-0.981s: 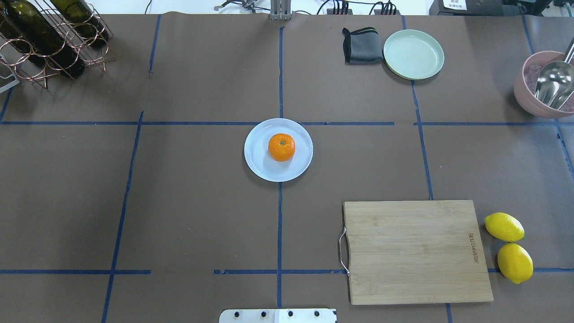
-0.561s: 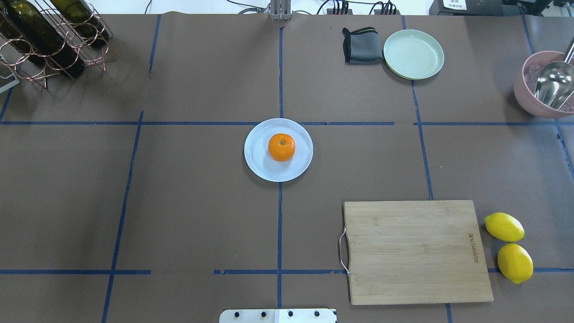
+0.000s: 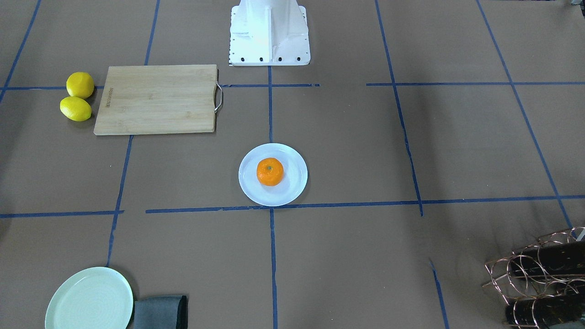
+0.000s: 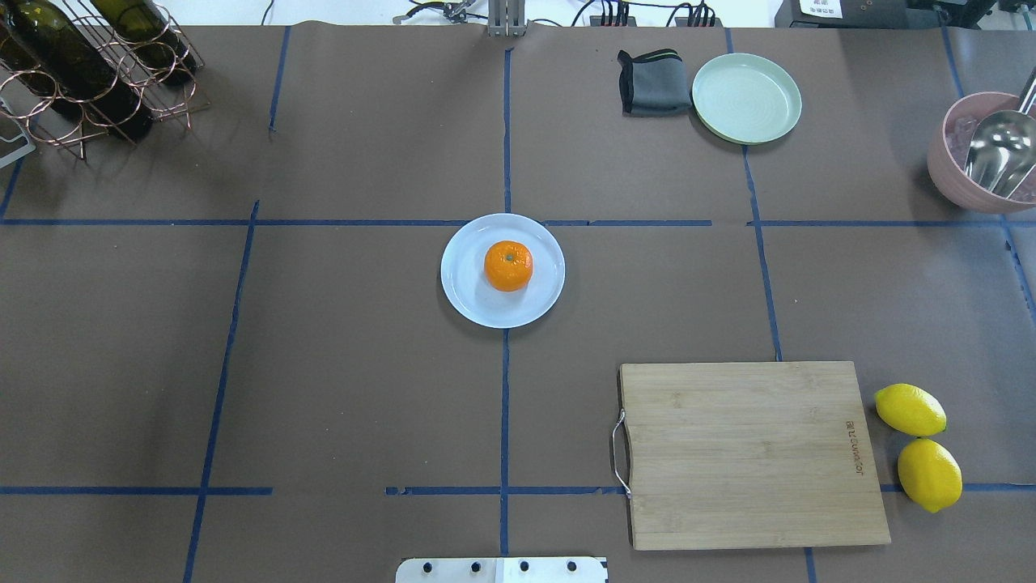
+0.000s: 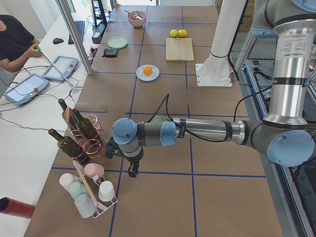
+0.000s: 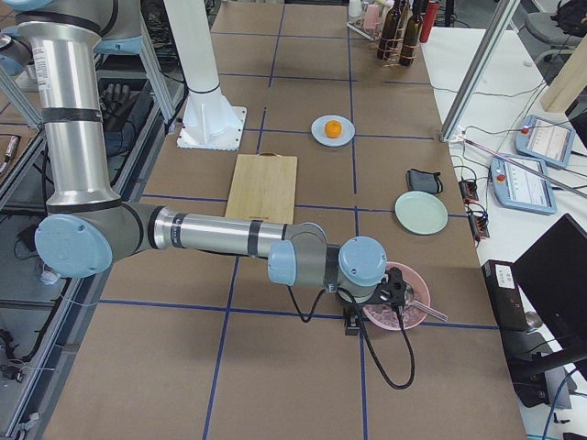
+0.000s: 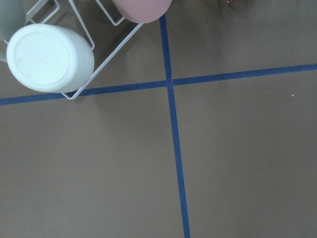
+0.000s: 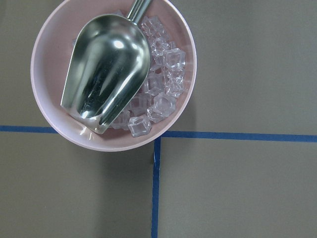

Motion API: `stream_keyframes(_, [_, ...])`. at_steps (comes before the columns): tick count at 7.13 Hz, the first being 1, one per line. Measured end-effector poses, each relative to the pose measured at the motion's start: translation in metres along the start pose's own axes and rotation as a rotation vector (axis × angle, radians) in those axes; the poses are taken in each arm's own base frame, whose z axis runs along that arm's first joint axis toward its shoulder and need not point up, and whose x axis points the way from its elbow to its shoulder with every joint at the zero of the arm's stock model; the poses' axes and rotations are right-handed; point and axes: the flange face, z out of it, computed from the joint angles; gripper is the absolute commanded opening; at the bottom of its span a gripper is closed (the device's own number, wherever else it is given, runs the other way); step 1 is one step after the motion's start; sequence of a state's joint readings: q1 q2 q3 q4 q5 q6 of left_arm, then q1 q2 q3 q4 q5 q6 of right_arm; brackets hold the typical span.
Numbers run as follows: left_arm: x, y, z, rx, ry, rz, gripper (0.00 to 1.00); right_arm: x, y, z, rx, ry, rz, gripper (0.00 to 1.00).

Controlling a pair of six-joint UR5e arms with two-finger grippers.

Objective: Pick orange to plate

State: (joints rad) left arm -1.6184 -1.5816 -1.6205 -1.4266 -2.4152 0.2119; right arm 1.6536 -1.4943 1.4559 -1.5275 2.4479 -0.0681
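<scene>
The orange sits stem-dimple up in the middle of the pale bluish-white plate at the table's centre, also shown as orange on plate. Neither arm is near it. My left gripper hangs over the table's left end beside the bottle rack; only the side view shows it, so I cannot tell its state. My right gripper hovers at the right end by the pink bowl, and again I cannot tell if it is open or shut.
A bamboo cutting board lies at the front right with two lemons beside it. A mint-green plate and a grey cloth lie at the back right. A pink bowl holds ice and a scoop. A wine rack stands back left.
</scene>
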Motion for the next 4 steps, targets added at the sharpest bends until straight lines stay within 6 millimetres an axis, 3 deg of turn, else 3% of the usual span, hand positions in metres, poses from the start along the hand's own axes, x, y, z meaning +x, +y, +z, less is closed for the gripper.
stream_keyframes(4, [-0.0037,0.0014,-0.0036,0.007,-0.004,-0.007,1.0,0.0002,0.0005,-0.0001,0.001,0.003,-0.001,1.0])
